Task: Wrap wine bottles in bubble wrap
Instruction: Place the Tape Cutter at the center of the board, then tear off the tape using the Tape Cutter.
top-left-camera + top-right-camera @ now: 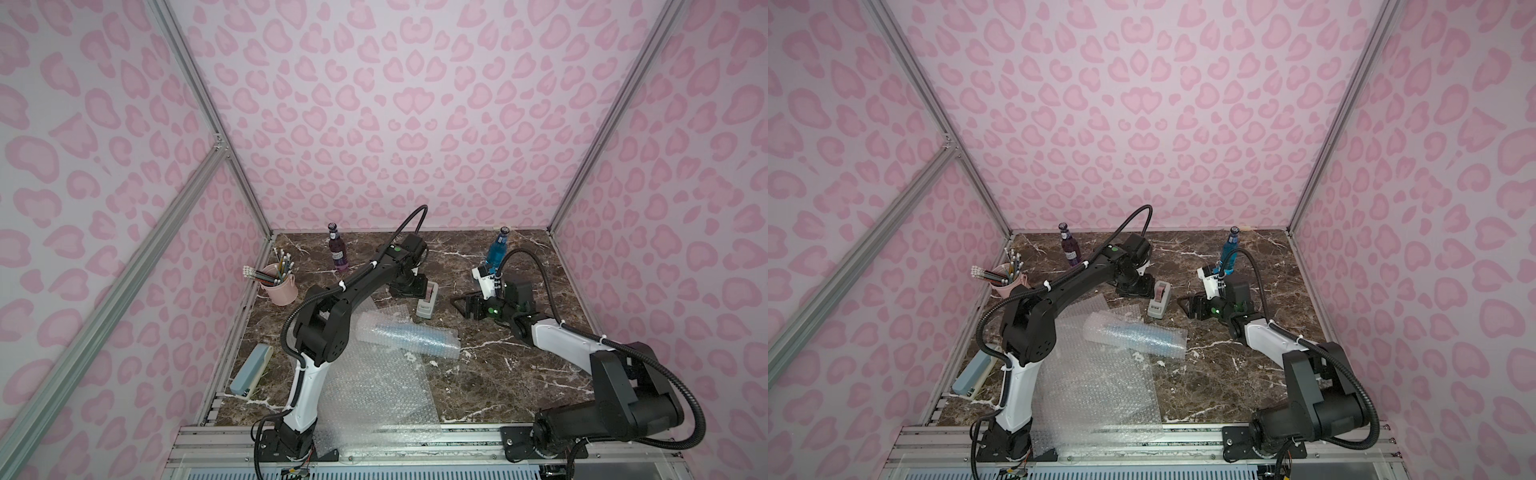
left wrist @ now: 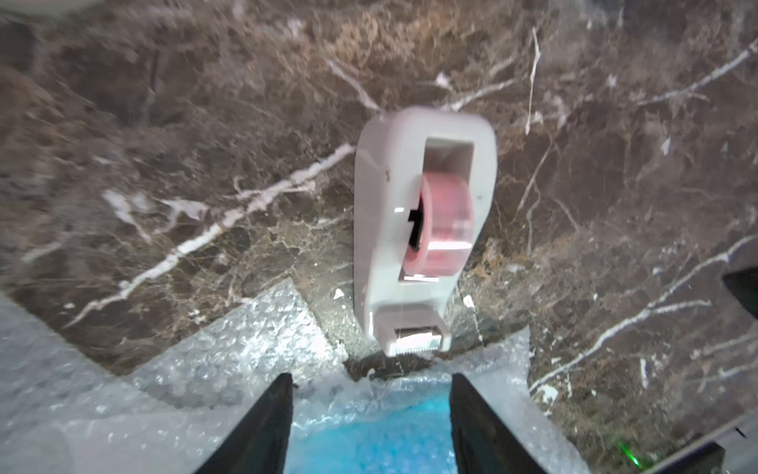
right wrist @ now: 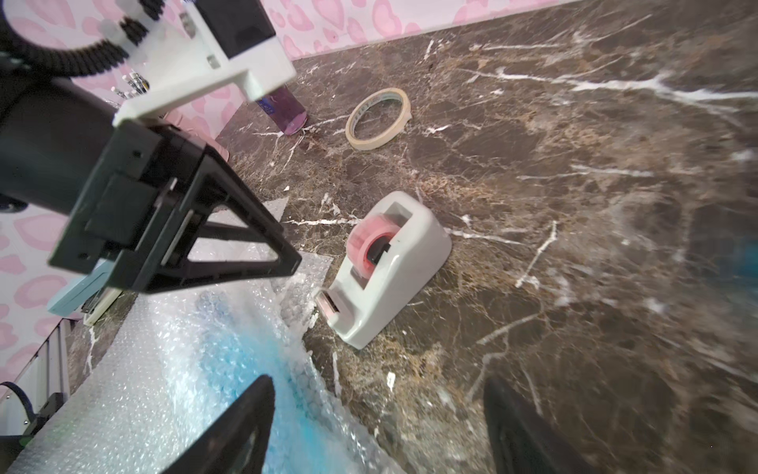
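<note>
A bright blue glass bottle (image 1: pixel 411 337), rolled inside a clear bumpy bubble wrap sheet (image 1: pixel 374 328), lies on its side mid-way across a dark brown marble table (image 1: pixel 519 374), partly overlapping a second flat bubble wrap sheet (image 1: pixel 374 399). Just behind it sits a grey tape dispenser (image 1: pixel 427 305) holding a pink roll. The left gripper (image 2: pixel 371 410) hangs over the bundle, jaws apart, holding nothing. The right gripper (image 3: pixel 377 427), near the bundle's end, is wide open and empty. A dark purple bottle (image 1: pixel 340 249) and another blue bottle (image 1: pixel 496 249) stand upright at the back.
</note>
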Motion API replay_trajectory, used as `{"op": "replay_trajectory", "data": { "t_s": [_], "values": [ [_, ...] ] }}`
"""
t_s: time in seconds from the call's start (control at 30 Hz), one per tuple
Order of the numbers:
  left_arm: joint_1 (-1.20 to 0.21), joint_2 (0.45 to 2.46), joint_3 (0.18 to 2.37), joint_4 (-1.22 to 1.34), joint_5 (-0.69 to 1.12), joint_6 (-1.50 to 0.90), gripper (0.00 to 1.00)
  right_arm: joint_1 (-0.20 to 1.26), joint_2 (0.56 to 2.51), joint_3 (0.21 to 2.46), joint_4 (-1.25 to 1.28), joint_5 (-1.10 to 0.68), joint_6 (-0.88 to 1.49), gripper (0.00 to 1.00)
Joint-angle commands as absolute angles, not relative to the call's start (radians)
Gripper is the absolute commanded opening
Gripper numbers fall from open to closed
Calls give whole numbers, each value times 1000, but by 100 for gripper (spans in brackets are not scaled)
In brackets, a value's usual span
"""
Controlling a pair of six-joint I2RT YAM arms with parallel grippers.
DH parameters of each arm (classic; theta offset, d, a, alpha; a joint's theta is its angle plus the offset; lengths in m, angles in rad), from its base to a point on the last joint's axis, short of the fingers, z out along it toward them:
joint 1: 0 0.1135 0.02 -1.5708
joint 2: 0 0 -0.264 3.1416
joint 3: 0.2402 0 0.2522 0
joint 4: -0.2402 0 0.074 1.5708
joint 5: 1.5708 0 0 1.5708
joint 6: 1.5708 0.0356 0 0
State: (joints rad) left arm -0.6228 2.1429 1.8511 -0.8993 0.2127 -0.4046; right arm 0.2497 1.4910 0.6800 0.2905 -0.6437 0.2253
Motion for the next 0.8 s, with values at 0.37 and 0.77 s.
{"op": "replay_trajectory", "data": {
  "t_s": [0.37,0.77],
  "values": [
    [-546,2194,1782,-675,564,-345,49,320,1812,842,431,-600,318,59],
    [-545,2252,1778,-624,617,-368,43,327,1903,858,425,-625,312,49]
  ]
}}
